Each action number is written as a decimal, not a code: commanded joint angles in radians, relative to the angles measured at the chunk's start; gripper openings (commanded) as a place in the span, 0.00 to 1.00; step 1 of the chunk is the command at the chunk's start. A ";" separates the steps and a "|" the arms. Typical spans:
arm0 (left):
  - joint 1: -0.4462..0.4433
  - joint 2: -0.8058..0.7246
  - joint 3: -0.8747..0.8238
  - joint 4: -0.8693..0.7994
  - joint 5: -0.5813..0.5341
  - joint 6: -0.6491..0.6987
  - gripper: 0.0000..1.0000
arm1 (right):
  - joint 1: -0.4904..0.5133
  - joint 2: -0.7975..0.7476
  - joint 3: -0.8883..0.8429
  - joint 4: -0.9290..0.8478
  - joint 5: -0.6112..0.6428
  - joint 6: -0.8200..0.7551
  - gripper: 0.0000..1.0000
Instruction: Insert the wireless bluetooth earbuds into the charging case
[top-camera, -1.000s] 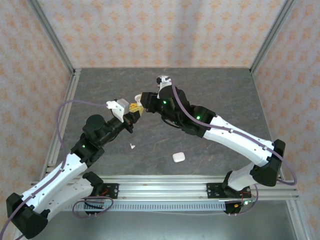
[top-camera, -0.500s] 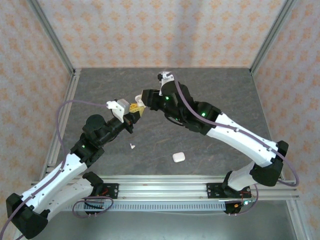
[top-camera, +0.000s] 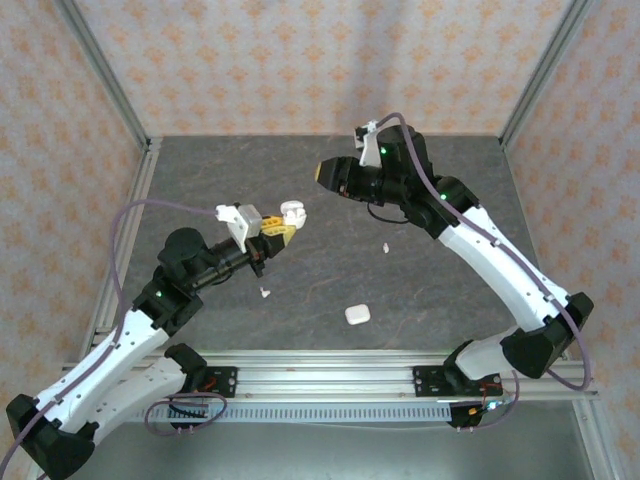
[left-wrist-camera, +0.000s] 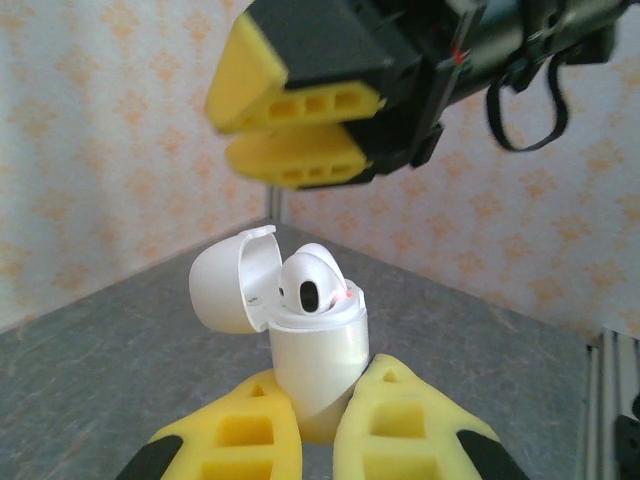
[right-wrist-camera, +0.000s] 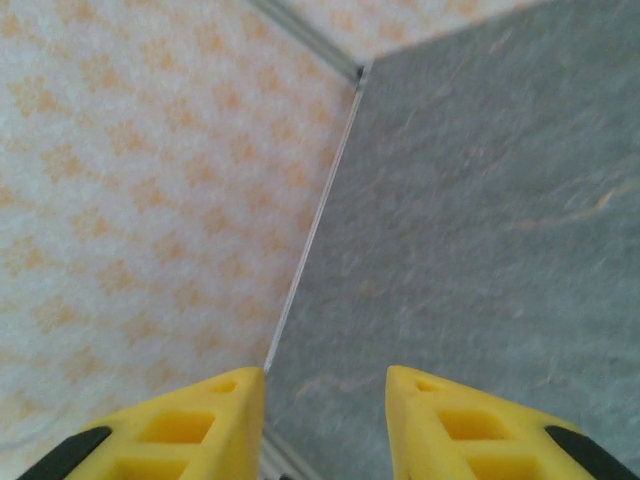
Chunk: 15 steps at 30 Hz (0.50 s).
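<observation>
1. Above the middle of the tabletop (top-camera: 200, 170), your left tool (top-camera: 278, 228) is clamped shut on the lower body of the open charging case (left-wrist-camera: 318, 350). It holds the case clear of the surface and roughly upright. Gripping low leaves the mouth and the flipped-back lid (left-wrist-camera: 232, 282) unobstructed, so the sockets face up for loading.
2. Two earbuds sit in the case's mouth with their rounded heads above the rim. From the left wrist view you cannot tell whether they are pressed fully home.
3. Your right tool (top-camera: 327, 172) hangs beyond the case and apart from it. Its fingers are parted with nothing between them, and the right wrist view shows only bare tabletop and wall through the gap.
4. A loose earbud (top-camera: 386, 247) lies on the tabletop under your right forearm. A second loose earbud (top-camera: 264, 292) lies beside your left arm. A closed case (top-camera: 357, 314) rests nearer the front edge, between the two arms.
5. By my reading, this case is filled. The next move calls for your right tool to press the earbuds in or shut the lid while your left keeps the case steady.
6. Expect trouble at any later pick-up: the earbuds are tiny and smooth and could slip from the fingers. The stem must also point down into the socket.
</observation>
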 joint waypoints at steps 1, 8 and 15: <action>0.001 0.020 0.046 -0.018 0.090 -0.006 0.00 | -0.011 -0.002 -0.028 0.109 -0.204 0.088 0.37; 0.001 0.073 0.081 -0.019 0.123 -0.011 0.00 | -0.010 0.023 -0.081 0.236 -0.368 0.179 0.32; -0.001 0.081 0.065 0.000 0.088 -0.028 0.00 | -0.009 0.011 -0.133 0.310 -0.461 0.215 0.25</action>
